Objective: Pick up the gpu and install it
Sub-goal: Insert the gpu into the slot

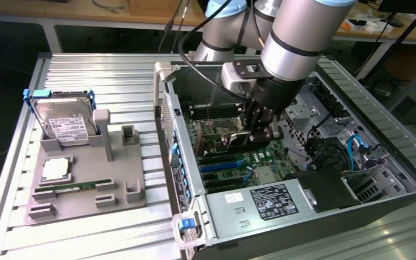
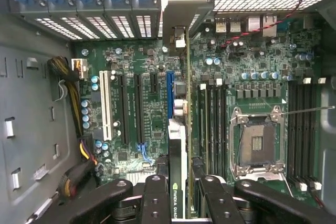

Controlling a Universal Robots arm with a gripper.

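The gpu [image 2: 177,145] is a thin dark card seen edge-on, with its silvery end bracket [image 2: 181,9] against the rear slot openings of the case. My gripper [image 2: 181,203] is shut on it, one finger [image 2: 155,198] on each side of the card's near end. The card stands over the motherboard [image 2: 131,61], right beside the blue expansion slot [image 2: 169,90]; I cannot tell whether it is seated. In the exterior view my gripper [image 1: 255,135] reaches down into the open computer case [image 1: 381,141] with the gpu [image 1: 233,141] between its fingers.
An empty CPU socket [image 2: 257,142] and memory slots lie beside the card. The power supply [image 1: 266,203] fills the case's near end. On the exterior view's left, a grey holder [image 1: 121,179] carries a hard drive [image 1: 63,127], a CPU [image 1: 54,169] and a green RAM stick [image 1: 71,188].
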